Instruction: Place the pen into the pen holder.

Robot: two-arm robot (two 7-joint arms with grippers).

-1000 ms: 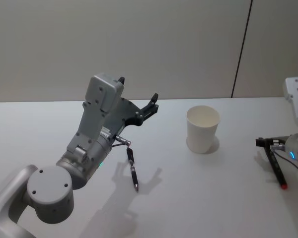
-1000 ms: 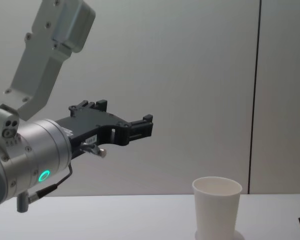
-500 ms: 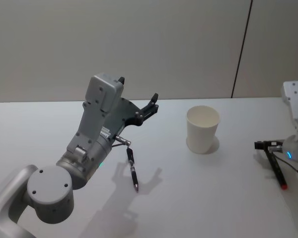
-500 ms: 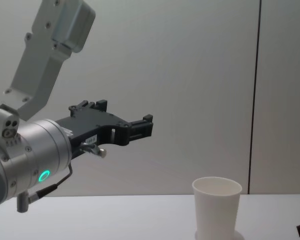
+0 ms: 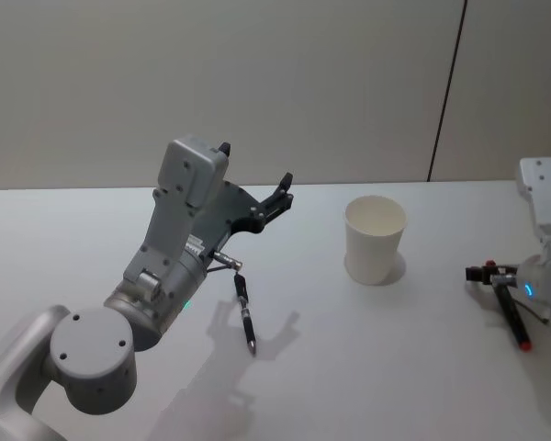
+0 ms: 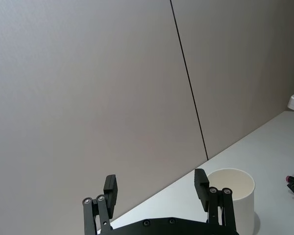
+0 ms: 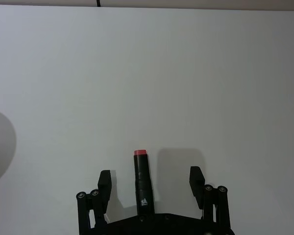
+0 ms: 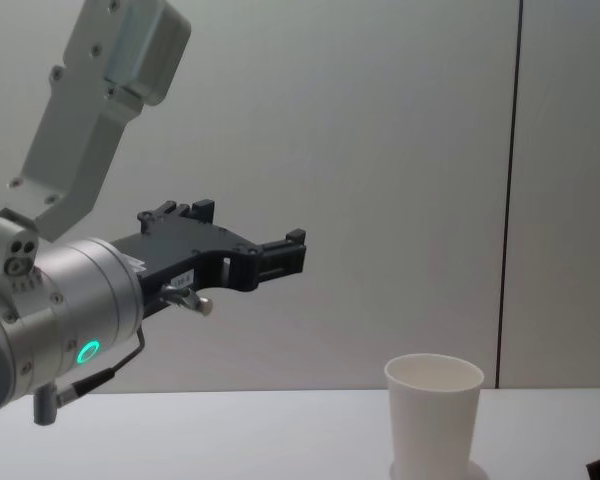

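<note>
The white paper-cup pen holder (image 5: 375, 239) stands upright right of the table's centre, and also shows in the chest view (image 8: 432, 415) and the left wrist view (image 6: 230, 188). A black pen with a red end (image 5: 512, 317) lies on the table at the far right. My right gripper (image 5: 489, 274) hangs open just over its far end. In the right wrist view the pen (image 7: 141, 183) lies between the spread fingers (image 7: 104, 178) of that gripper (image 7: 150, 177), apart from both. My left gripper (image 5: 254, 167) is held up in the air, open and empty.
A second black pen (image 5: 246, 315) lies on the table (image 5: 367, 367) below my raised left arm, left of the cup. A wall with a dark vertical seam (image 5: 445, 92) runs behind the table's far edge.
My right gripper has drifted slightly left and lower over the red-ended pen. The left arm, the cup and both pens have not moved.
</note>
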